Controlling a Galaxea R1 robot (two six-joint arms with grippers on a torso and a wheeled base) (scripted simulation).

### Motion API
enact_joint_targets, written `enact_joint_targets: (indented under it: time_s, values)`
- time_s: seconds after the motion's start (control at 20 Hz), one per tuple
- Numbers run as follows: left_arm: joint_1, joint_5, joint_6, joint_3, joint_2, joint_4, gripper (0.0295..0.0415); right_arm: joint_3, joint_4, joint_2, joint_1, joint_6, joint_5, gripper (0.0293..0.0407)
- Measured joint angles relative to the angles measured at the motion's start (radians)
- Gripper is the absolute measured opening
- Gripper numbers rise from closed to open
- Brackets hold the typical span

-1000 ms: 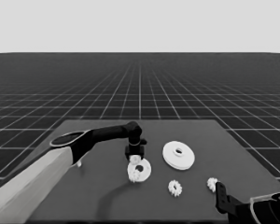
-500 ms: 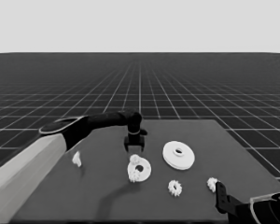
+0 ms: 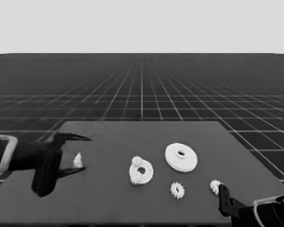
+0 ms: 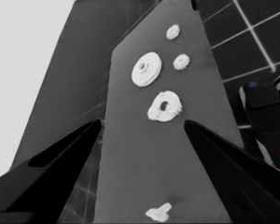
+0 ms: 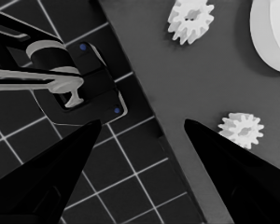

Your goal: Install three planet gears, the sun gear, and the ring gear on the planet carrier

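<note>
Left gripper (image 3: 80, 153) sitting at left-centre of the head view, fingers spread wide, gripping nothing; thin white piece (image 3: 77, 160) lying between the fingertips but resting on the table (image 3: 109, 198), not held. Looking like a parked pose over the table's left end, well apart from the work. Smaller round part (image 3: 141, 171) lying at centre, just below middle height, with gears apparently seated on its ring, lumpy at upper left and lower left. Larger round part (image 3: 181, 157) lying just right and slightly higher, apart from it, probably waiting to go on last. Loose gear (image 3: 177, 190) sitting lower centre-right; another gear (image 3: 215, 186) at lower right, just beside the right gripper (image 3: 223, 196). Right arm tucked into the lower right corner, idle.

Left wrist view: both wedges wide apart at the bottom edge, nothing between them. Thin white piece (image 4: 158, 212) at bottom centre. Smaller round part (image 4: 164, 106) at centre, larger one (image 4: 146, 69) above it, two gears (image 4: 181, 61) and (image 4: 173, 31) toward the upper right.

Right wrist view: fingers open wide, clasping nothing. One gear (image 5: 241, 129) at right-centre, just beside the right wedge; second gear (image 5: 191, 17) at top; larger round part's rim (image 5: 270, 32) cut off at upper right. Nearest gear likely the easiest next pick for this arm.
</note>
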Motion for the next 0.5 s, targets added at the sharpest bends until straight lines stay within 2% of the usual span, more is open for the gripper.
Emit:
enact_joint_targets:
  time_s: [0.05,0.1,0.15,0.3,0.5]
  values:
    - [-0.001,-0.002,0.004,0.003,-0.003,0.000,0.0385,-0.184,0.272,0.022,0.204,0.278,-0.056,0.0396]
    - [-0.001,-0.003,0.006,0.005,-0.005,0.001,0.0385,-0.355,0.389,0.081,0.281,0.429,-0.133,0.0393]
    - [-0.002,-0.003,0.007,0.006,-0.006,0.001,0.0385,-0.474,0.444,0.134,0.306,0.512,-0.184,0.0389]
    - [-0.002,-0.004,0.009,0.008,-0.008,0.001,0.0385,-0.634,0.500,0.209,0.322,0.598,-0.243,0.0385]
    - [-0.002,-0.004,0.009,0.008,-0.008,0.001,0.0385,-0.676,0.512,0.230,0.324,0.616,-0.257,0.0385]
